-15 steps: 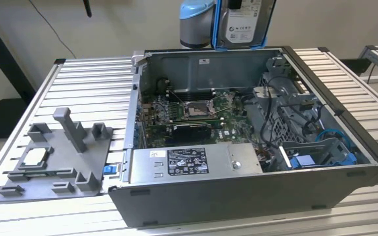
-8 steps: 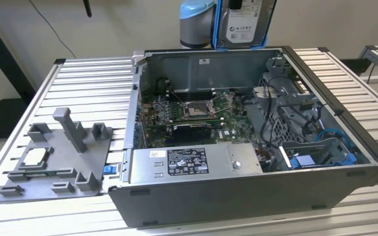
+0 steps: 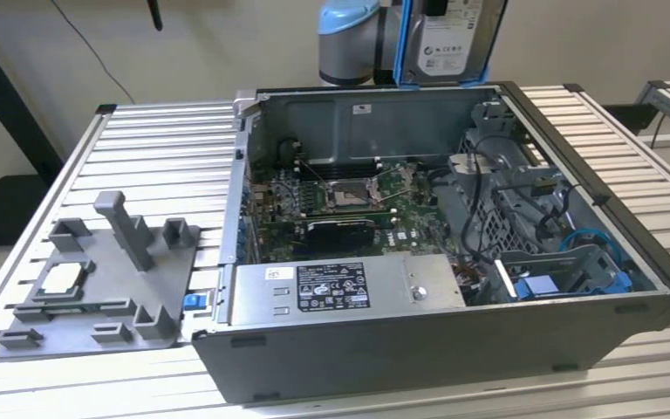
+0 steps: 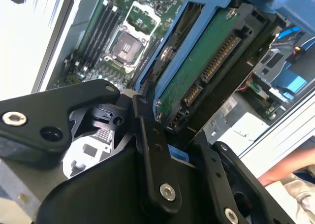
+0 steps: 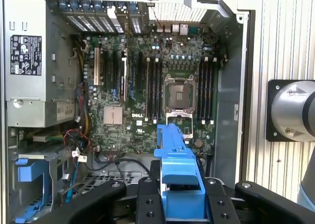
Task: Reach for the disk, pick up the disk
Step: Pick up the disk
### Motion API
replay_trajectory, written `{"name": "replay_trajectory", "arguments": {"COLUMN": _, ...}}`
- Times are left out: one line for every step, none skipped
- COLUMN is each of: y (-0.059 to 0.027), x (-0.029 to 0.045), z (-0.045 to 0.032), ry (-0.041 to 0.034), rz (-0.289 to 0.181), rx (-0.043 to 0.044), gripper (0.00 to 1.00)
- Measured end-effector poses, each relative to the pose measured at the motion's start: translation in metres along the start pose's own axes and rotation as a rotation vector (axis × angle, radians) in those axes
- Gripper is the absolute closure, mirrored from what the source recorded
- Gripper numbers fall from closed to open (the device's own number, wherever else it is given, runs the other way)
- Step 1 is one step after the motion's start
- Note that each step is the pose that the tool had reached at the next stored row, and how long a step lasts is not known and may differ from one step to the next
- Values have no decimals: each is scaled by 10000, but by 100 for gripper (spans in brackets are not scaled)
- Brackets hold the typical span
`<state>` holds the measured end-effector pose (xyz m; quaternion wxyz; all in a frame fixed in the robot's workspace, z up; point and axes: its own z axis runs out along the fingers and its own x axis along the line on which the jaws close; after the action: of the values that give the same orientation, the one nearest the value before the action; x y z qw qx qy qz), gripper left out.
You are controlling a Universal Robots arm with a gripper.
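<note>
The disk [image 3: 449, 42] hangs upright above the back wall of the open computer case [image 3: 428, 349], its white label and blue frame facing the exterior view. In the second wrist view my gripper [image 4: 174, 135] is shut on the disk [image 4: 202, 71], whose green circuit side and connector show inside the blue frame. The first wrist view looks down at the disk's blue frame edge [image 5: 177, 160], clamped between my black fingers [image 5: 147, 197], with the motherboard [image 5: 162, 86] far below.
A grey power-supply box [image 3: 347, 286] sits at the case's front. Blue drive bays [image 3: 568, 271] line its right in the exterior view. A grey fixture [image 3: 102, 279] holding a small silver chip [image 3: 62, 278] lies on the slatted table [image 3: 160, 157]. A hand [image 4: 288, 167] shows beside the case.
</note>
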<state>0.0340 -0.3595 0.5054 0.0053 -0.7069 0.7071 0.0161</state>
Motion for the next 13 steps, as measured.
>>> {"name": "replay_trajectory", "arguments": {"y": -36, "x": 0, "z": 0, "ry": 0, "rz": 0, "rx": -1, "gripper": 100}}
{"name": "replay_trajectory", "arguments": {"y": -69, "x": 0, "z": -1, "ry": 0, "rz": 0, "rx": -3, "gripper": 100}}
{"name": "replay_trajectory", "arguments": {"y": -106, "x": 0, "z": -2, "ry": 0, "rz": 0, "rx": -4, "gripper": 100}}
{"name": "replay_trajectory", "arguments": {"y": -142, "x": 0, "z": -2, "ry": 0, "rz": 0, "rx": -5, "gripper": 100}}
{"name": "replay_trajectory", "arguments": {"y": -175, "x": 0, "z": -2, "ry": -1, "rz": 0, "rx": -7, "gripper": 100}}
{"name": "replay_trajectory", "arguments": {"y": -205, "x": 0, "z": -3, "ry": -1, "rz": 0, "rx": -8, "gripper": 100}}
{"name": "replay_trajectory", "arguments": {"y": -233, "x": 0, "z": -3, "ry": 0, "rz": 0, "rx": -10, "gripper": 100}}
{"name": "replay_trajectory", "arguments": {"y": -258, "x": 0, "z": -4, "ry": 0, "rz": 1, "rx": -11, "gripper": 100}}
{"name": "replay_trajectory", "arguments": {"y": -283, "x": 0, "z": -4, "ry": -1, "rz": 0, "rx": -13, "gripper": 100}}
{"name": "replay_trajectory", "arguments": {"y": -308, "x": 0, "z": -4, "ry": -1, "rz": 0, "rx": -15, "gripper": 100}}
{"name": "replay_trajectory", "arguments": {"y": -332, "x": 0, "z": -4, "ry": -1, "rz": 0, "rx": -17, "gripper": 100}}
{"name": "replay_trajectory", "arguments": {"y": -354, "x": 0, "z": -5, "ry": 0, "rz": 0, "rx": -19, "gripper": 100}}
{"name": "replay_trajectory", "arguments": {"y": -376, "x": 0, "z": -5, "ry": 0, "rz": 1, "rx": -21, "gripper": 100}}
